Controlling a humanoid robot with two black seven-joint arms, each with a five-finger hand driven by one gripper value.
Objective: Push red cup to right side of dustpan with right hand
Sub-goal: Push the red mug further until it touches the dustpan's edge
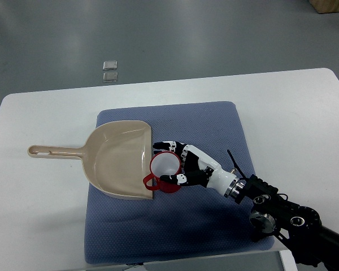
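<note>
Lying on the blue mat [175,226] in the middle of the white surface [294,113] is a tan dustpan [116,161], its handle pointing at the left edge. The red cup [165,172] sits right at the dustpan's open right side, touching it. The right hand [183,166] comes from the bottom right corner, its fingers [165,146] curled around the cup.
</note>
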